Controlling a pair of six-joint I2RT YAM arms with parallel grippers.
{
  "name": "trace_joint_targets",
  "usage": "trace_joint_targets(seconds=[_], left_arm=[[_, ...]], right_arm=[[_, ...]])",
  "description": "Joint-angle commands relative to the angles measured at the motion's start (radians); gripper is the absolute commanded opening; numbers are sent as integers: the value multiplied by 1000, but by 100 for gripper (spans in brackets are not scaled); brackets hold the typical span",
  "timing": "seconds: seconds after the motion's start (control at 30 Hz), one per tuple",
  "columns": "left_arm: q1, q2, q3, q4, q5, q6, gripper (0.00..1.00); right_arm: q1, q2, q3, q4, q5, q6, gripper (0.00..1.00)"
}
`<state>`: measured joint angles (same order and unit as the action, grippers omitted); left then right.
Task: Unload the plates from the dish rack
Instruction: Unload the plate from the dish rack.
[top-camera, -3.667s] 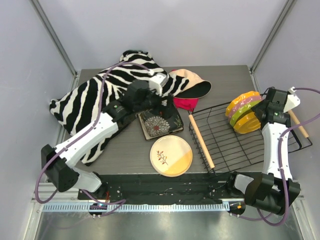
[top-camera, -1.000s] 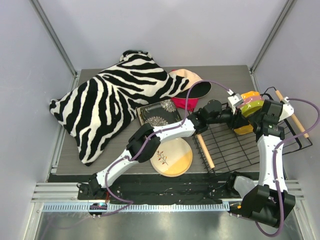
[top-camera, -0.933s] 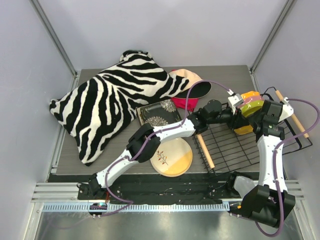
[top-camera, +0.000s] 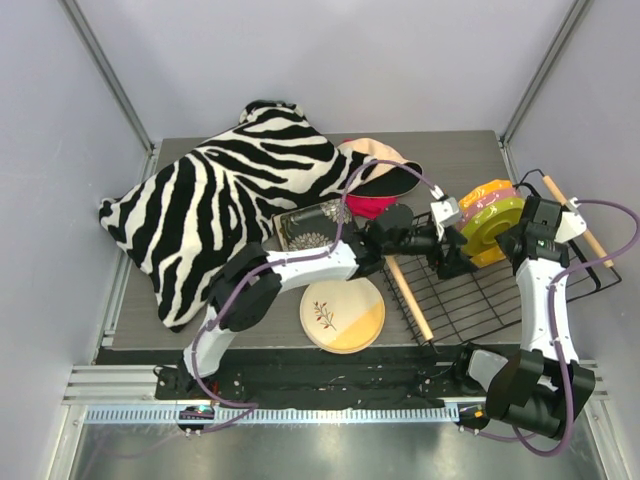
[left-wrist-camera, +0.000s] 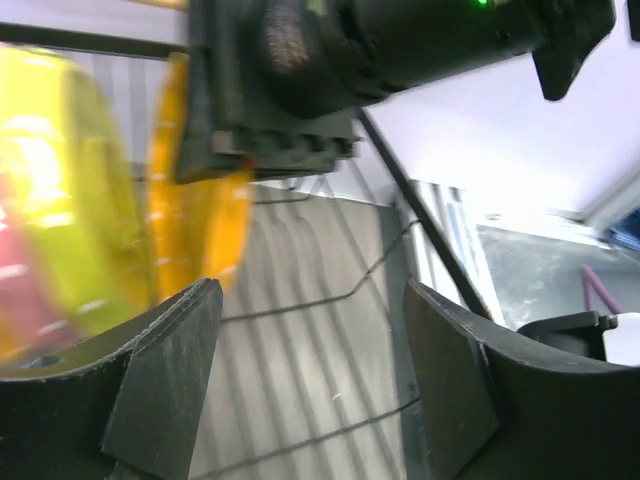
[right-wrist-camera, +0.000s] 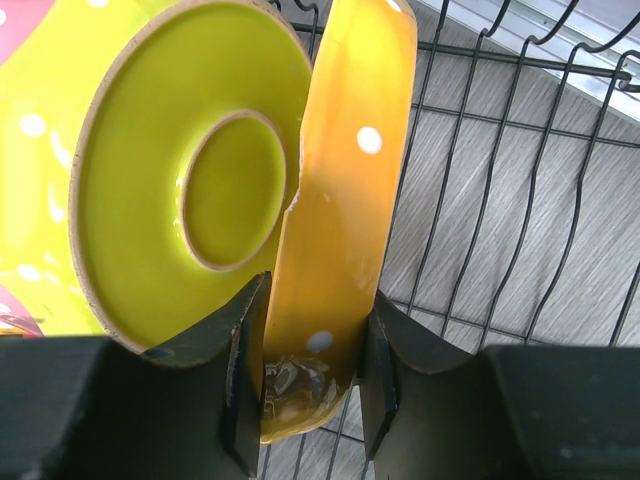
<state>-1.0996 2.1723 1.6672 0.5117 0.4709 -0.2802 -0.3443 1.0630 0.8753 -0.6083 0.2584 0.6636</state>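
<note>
- dish rack (top-camera: 470, 300): black wire basket on the worktop (top-camera: 460, 160), with a wooden handle (top-camera: 405, 288) along its left edge.
- Plates in the rack: at least three stand on edge at its far end, packed face to face. They are the pink plate (top-camera: 482, 203), the yellow-green plate (top-camera: 497, 225) and the orange dotted plate (right-wrist-camera: 350, 180). Standing upright, each offers only its rim for a grip.
- right pincer (right-wrist-camera: 308, 362): clamped on the upper rim of the orange dotted plate, one finger on each face. This plate is outermost, so I judge it the one to draw away first. Whether it touches the yellow-green plate cannot be told.
- left pincer (left-wrist-camera: 310, 370): fingers apart and empty, hanging over the rack's wire floor just beside the same stack. It is drawing back from the stack.
- Plates out of the rack: the round cream plate (top-camera: 343, 312) lies flat just left of the rack's handle. The dark square plate (top-camera: 315, 228) lies farther left, partly under the left arm.
- Room to move: the bare wire floor at the rack's near end gives lifting space. Both arms crowd the one corner, and I judge a knock between them the main risk.
- zebra cushion (top-camera: 210, 210): well left of the rack.
- peach hat (top-camera: 375, 165): just beyond the rack's far left corner.
</note>
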Motion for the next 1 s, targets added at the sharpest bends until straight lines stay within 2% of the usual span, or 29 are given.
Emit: trace_joint_targets(seconds=[0.0, 0.17, 0.37, 0.53, 0.7, 0.8, 0.83, 0.97], left_arm=[[55, -169, -20, -54, -37, 90, 79], [112, -299, -26, -165, -102, 69, 82], [204, -432, -72, -295, -233, -68, 84], [313, -517, -150, -305, -230, -200, 85], [389, -575, -176, -367, -192, -252, 85], [443, -598, -188, -397, -125, -324, 86], [461, -608, -216, -388, -77, -362, 86], [561, -657, -334, -215, 58, -610, 86]], right_arm=[[-2, -21, 117, -2, 28, -111, 1], [-1, -46, 233, -57, 79, -136, 1], [-1, -75, 347, -149, 142, -193, 1], [-2, -110, 363, -168, 153, -188, 1], [-1, -126, 416, -212, 130, -199, 1], [-1, -161, 510, -237, 81, -213, 1], [-1, -170, 534, -242, 12, -219, 1], [-1, -211, 640, -236, -209, -208, 1]])
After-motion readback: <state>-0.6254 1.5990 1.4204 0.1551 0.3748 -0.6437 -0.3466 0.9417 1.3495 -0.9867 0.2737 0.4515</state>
